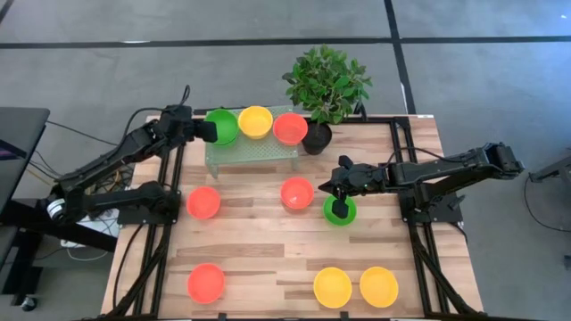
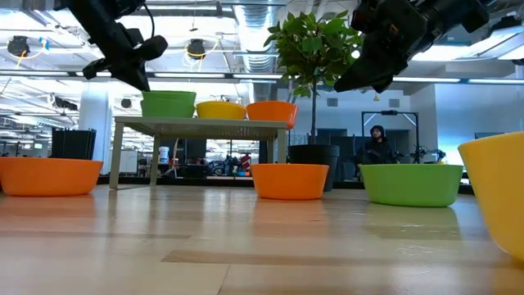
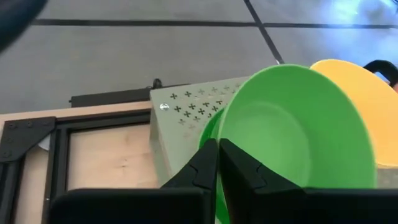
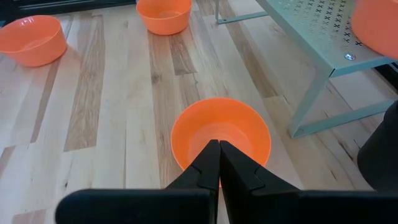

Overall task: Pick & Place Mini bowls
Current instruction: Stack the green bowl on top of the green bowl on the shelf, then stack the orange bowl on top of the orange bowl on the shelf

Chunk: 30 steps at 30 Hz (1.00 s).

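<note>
A green mini bowl [image 1: 223, 127], a yellow one [image 1: 255, 121] and a red-orange one [image 1: 290, 128] stand in a row on a pale green perforated shelf [image 1: 254, 152] at the table's far side. My left gripper [image 1: 207, 132] is at the shelf's left end, shut on another green bowl [image 3: 298, 130]. My right gripper [image 1: 332, 189] hangs shut above the table's middle right, holding nothing. It is between a red-orange bowl [image 4: 221, 134] and a third green bowl [image 1: 339, 211], both resting on the wood. My left gripper pinches the green bowl's rim [image 3: 217, 134] on the side toward the table's left edge, one finger inside the bowl and one outside. The fingers come slanting down from the left. In the low view the held bowl is tilted over the green one on the shelf.
A potted leafy plant [image 1: 323, 89] stands at the shelf's right end. Other bowls lie on the table: red-orange at left middle [image 1: 203, 202] and near left [image 1: 206, 283], two yellow at near right [image 1: 332, 287] [image 1: 378, 286]. Black frame rails [image 1: 406, 178] run along both sides.
</note>
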Motion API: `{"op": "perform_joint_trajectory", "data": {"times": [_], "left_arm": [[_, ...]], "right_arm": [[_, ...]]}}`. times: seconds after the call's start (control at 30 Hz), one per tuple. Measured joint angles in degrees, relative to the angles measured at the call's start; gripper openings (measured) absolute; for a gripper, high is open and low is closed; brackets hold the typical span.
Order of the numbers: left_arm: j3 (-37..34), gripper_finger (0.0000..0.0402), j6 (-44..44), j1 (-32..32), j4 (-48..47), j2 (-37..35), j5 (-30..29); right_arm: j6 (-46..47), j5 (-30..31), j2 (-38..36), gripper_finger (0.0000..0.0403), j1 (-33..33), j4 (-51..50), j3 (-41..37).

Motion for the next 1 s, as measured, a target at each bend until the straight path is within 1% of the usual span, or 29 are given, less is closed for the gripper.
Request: {"op": "perform_joint_trajectory", "data": {"times": [0.1,0.2,0.43,0.57,0.67,0.77,0.9,1.0], "left_arm": [[0.0,0.0015,0.01,0.0,0.0,0.02,2.73],[0.0,0.0026,0.0,-0.02,0.0,0.02,4.7],[0.0,0.006,0.0,0.0,0.02,0.02,4.65],[0.0,0.0072,0.08,-0.02,0.11,0.01,4.66],[0.0,0.0073,3.16,-0.08,0.96,-0.8,5.49],[0.0,0.007,4.47,-0.72,4.65,-3.15,7.1],[0.01,0.0064,8.22,-2.75,12.79,-7.95,10.04],[0.04,0.0061,12.87,-5.96,17.44,-11.21,14.48]], "right_arm": [[0.0,-0.02,0.0,0.0003,-0.01,0.0,0.0],[0.0,-0.01,0.0,0.0003,-0.01,0.01,0.0],[0.0,-0.01,0.0,0.0003,0.01,0.0,0.0],[0.01,-0.02,0.0,0.0003,0.0,0.0,0.0],[0.01,0.0,0.0,0.0003,0.0,0.01,0.0],[0.01,-0.01,0.0,0.0003,-0.01,0.0,0.0],[0.01,0.0,0.0,0.0003,0.0,-0.01,0.0],[0.01,-0.02,0.0,0.0003,0.01,0.01,0.0]]}}
